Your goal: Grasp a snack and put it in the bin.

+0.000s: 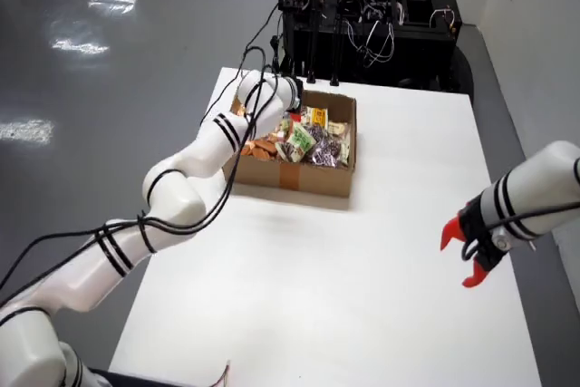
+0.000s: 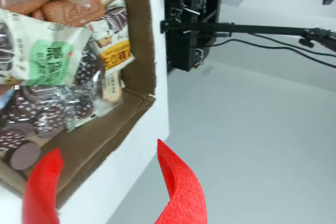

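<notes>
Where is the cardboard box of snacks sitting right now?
In the view from above, the cardboard box sits on the white table, toward its far edge and left of centre, with the working arm's gripper over the middle of the box's far edge.

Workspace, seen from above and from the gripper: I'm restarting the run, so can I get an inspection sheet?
Surface: white table, box near its far edge.
Job's things: cardboard box full of packaged snacks; no separate bin seen.
Clutter: nothing seen.
Grippers: working gripper open, empty, by the box's far edge; second arm's red gripper apart from the box.
Cables: black cables along the working arm.
Surroundings: black equipment rack, grey floor.
</notes>
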Tool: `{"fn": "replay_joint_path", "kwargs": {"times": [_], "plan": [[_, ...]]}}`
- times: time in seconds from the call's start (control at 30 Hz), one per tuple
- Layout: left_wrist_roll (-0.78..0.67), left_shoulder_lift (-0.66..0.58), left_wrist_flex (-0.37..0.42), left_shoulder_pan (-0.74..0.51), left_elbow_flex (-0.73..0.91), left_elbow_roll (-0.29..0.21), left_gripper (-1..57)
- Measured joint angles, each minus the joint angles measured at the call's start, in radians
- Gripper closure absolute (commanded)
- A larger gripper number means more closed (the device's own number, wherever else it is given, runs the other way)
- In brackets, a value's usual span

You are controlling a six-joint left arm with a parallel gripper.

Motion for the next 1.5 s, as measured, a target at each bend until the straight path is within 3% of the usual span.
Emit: {"fn": "replay_joint_path", "kwargs": {"times": [0.2,0.53,0.83,0.97,1.1,1.5], "plan": [[0.039,0.069,0.145,-0.04,-0.13,-0.003,32.5],[0.077,0.106,0.366,-0.15,-0.259,-0.01,51.6],[0.118,0.095,0.487,-0.263,-0.28,-0.09,56.4],[0.118,0.025,0.521,-0.305,-0.16,-0.139,56.8],[0.1,-0.115,0.532,-0.346,0.078,-0.168,56.9],[0.061,-0.45,0.496,-0.525,0.618,-0.185,56.9]]}}
